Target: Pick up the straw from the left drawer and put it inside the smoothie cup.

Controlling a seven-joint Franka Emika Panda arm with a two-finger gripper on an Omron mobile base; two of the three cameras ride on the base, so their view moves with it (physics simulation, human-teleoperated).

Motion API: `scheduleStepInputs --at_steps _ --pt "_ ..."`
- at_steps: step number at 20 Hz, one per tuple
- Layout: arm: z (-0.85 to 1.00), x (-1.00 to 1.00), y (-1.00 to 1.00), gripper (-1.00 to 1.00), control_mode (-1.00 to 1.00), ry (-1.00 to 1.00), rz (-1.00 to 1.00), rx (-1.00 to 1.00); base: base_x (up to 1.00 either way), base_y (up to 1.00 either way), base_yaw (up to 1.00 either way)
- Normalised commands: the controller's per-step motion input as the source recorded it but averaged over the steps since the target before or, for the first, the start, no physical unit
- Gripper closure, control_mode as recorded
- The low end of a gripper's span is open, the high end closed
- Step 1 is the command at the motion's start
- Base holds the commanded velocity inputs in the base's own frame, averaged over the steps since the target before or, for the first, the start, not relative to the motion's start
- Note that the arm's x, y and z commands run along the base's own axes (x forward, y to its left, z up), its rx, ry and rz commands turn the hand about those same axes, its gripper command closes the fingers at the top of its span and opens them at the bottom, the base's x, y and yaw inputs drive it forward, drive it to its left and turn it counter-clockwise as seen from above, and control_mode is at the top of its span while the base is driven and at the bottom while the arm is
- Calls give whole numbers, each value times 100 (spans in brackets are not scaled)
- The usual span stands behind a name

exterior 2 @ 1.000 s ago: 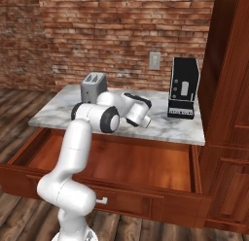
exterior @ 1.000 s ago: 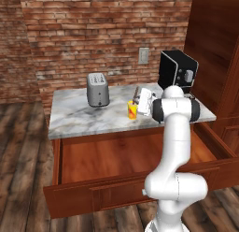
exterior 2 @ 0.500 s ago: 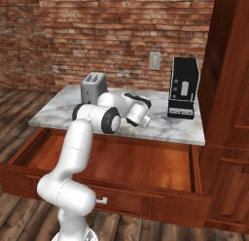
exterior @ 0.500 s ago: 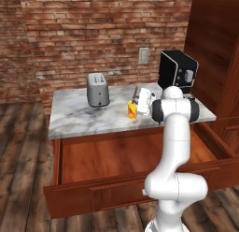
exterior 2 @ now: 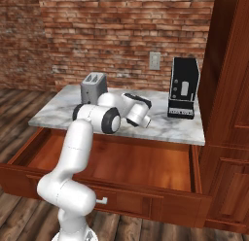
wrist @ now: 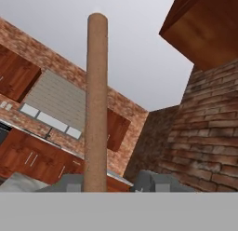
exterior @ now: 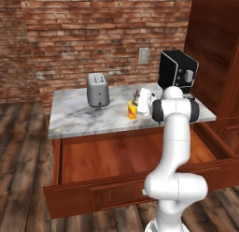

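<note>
The drawer [exterior: 116, 156] below the bench [exterior: 79, 118] stands pulled wide out, and its wooden floor is bare where it can be seen. On the marble bench top the small yellow cup [exterior: 132, 110] stands upright near the front edge, to the right of the grey toaster [exterior: 98, 89] and well apart from it. A black coffee machine [exterior: 177, 72] sits at the back right corner, close to the tall wooden cabinet [exterior: 214, 48].

The arm reaches over the drawer, and the gripper [exterior: 138, 97] hangs just above and beside the cup, its white hand tilted towards it.

In the hand view the straw [wrist: 96, 109] rises straight up between the two fingers of the gripper [wrist: 114, 182], towards a grey ceiling and a brick wall [wrist: 209, 127]. It lies against one finger, while the other finger stands clear of it with a gap between, so the gripper is released and not clenched on the straw. Whether the straw's lower end already sits inside the cup cannot be told.
</note>
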Motion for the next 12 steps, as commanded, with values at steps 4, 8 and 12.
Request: scheduleStepInputs --at_steps 4,8,12 --pt "1 -6 0 -100 -100 0 0 0 0 0 0" --pt "8 -3 0 -100 -100 0 0 0 0 0 0" --pt "33 -2 0 -100 -100 0 -2 0 0 0 0"
